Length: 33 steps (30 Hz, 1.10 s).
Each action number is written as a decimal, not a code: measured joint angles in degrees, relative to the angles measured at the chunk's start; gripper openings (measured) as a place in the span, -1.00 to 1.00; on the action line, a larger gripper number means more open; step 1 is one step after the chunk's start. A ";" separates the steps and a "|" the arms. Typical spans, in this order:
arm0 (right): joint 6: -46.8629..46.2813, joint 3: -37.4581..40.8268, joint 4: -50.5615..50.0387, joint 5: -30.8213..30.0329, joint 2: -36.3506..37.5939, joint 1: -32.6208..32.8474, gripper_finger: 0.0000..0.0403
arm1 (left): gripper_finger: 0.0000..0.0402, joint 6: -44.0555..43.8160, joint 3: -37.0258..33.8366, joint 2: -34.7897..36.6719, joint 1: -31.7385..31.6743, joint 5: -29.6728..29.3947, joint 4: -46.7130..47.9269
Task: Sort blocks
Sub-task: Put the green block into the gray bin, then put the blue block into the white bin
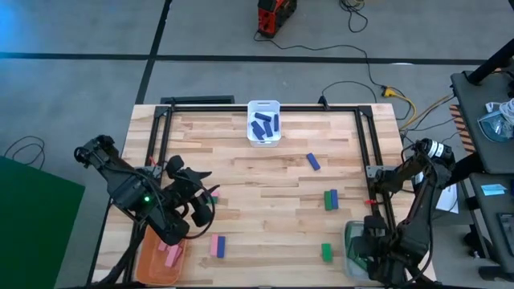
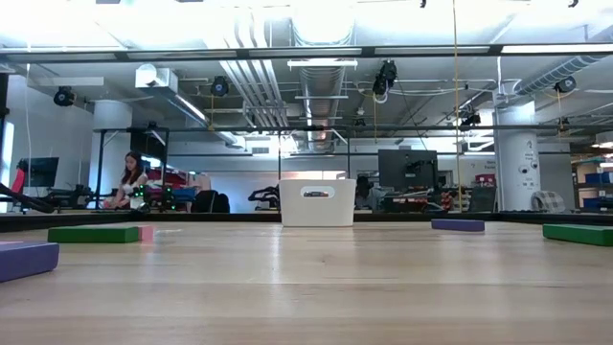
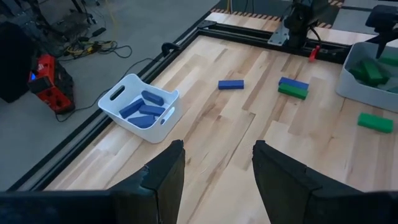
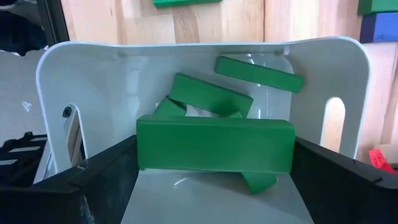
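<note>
My right gripper hangs over the grey bin at the table's near right corner and is shut on a green block. More green blocks lie in that bin. My left gripper stands open and holds nothing, above the table's near left part, beside a pink block. Loose on the wood lie a blue block, a green and a blue block side by side, a green block and a pink and blue pair. My right gripper pinches the green block between its two fingers, one on each short end. The fingers point down from above. The block lies level across the gap, lifted clear above the green blocks in the grey bin.
A white bin with blue blocks stands at the far edge's middle. An orange bin with pink blocks sits at the near left corner. A dark metal frame runs along the far and side edges. The table's middle is bare wood.
</note>
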<state>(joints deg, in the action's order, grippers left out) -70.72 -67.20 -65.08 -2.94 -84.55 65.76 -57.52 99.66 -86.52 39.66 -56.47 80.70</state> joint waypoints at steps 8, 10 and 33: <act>2.91 0.11 0.88 1.70 0.02 0.00 0.86 | -0.17 -0.01 0.00 0.00 0.00 0.00 -0.35; 3.61 0.10 1.43 1.68 0.02 0.00 0.86 | -0.17 -0.02 0.00 0.00 0.00 0.00 -0.83; 5.24 -2.74 1.79 1.51 1.14 -0.64 0.99 | -0.17 -0.22 0.00 0.00 -0.02 0.04 -4.91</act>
<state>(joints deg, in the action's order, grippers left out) -65.48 -69.94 -63.29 -1.43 -83.41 65.12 -57.74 99.66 -86.52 39.64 -56.42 75.79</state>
